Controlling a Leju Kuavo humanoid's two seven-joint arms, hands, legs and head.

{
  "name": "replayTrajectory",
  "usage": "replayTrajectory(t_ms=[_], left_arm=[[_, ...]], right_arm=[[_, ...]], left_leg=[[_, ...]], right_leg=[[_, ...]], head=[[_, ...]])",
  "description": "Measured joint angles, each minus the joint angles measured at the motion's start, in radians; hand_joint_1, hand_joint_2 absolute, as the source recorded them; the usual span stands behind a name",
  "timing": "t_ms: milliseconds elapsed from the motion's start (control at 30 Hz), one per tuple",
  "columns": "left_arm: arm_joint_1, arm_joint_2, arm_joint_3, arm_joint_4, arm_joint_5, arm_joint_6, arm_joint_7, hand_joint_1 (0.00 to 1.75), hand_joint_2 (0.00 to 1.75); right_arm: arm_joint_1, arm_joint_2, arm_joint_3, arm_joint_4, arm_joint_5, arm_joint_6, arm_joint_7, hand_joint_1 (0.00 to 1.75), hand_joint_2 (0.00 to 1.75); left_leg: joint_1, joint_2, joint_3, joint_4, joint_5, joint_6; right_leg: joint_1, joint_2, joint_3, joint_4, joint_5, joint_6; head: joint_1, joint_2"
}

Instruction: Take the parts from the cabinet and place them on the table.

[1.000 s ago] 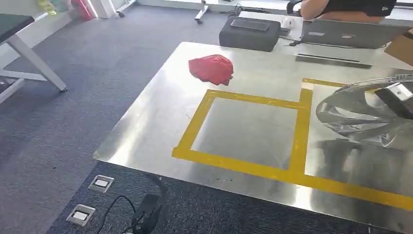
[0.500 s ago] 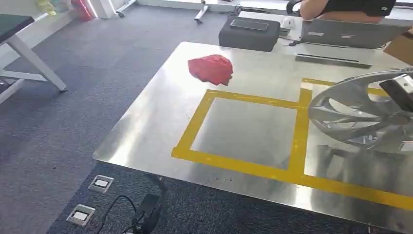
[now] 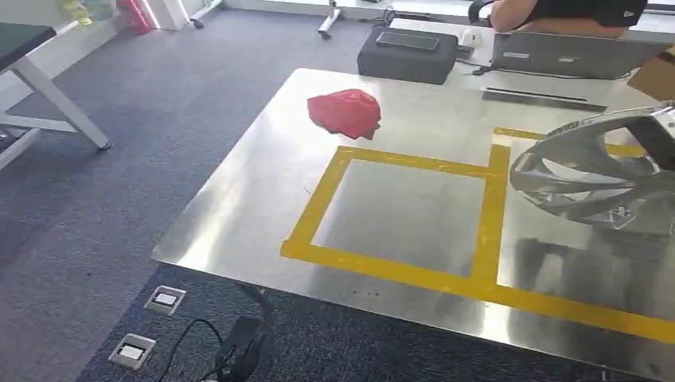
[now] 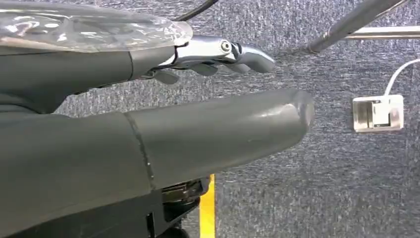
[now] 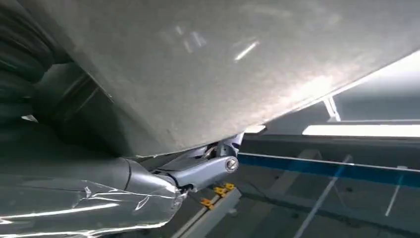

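A silver spoked wheel-shaped part hangs tilted just above the steel table, over the right-hand yellow-taped square. My right hand holds it by its far rim at the head view's right edge. Seen from the right wrist, the part's grey surface lies close against my right hand, whose fingers reach under it. My left hand hangs over the carpet with thumb and fingers stretched out, holding nothing.
A red cloth lies at the table's far left. Behind the table are a black case, a laptop and a seated person. Floor sockets and cables lie on the carpet by the near corner.
The wheel part has rocked in my right hand over the right-hand square: it lay flatter and lower half a second ago and now tilts up again. The table and cloth have not moved.
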Motion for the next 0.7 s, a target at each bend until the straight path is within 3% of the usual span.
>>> replayTrajectory(t_ms=[700], left_arm=[[-0.004,0.001,-0.016,0.0,-0.01,-0.009,0.0,0.0,1.75]], right_arm=[[0.057,0.0,-0.01,-0.019,-0.002,-0.012,0.012,0.0,0.0]], left_leg=[[0.0,0.001,0.001,0.0,0.0,0.0]], right_leg=[[0.0,0.0,0.0,0.0,0.0,0.0]], head=[[0.0,0.0]])
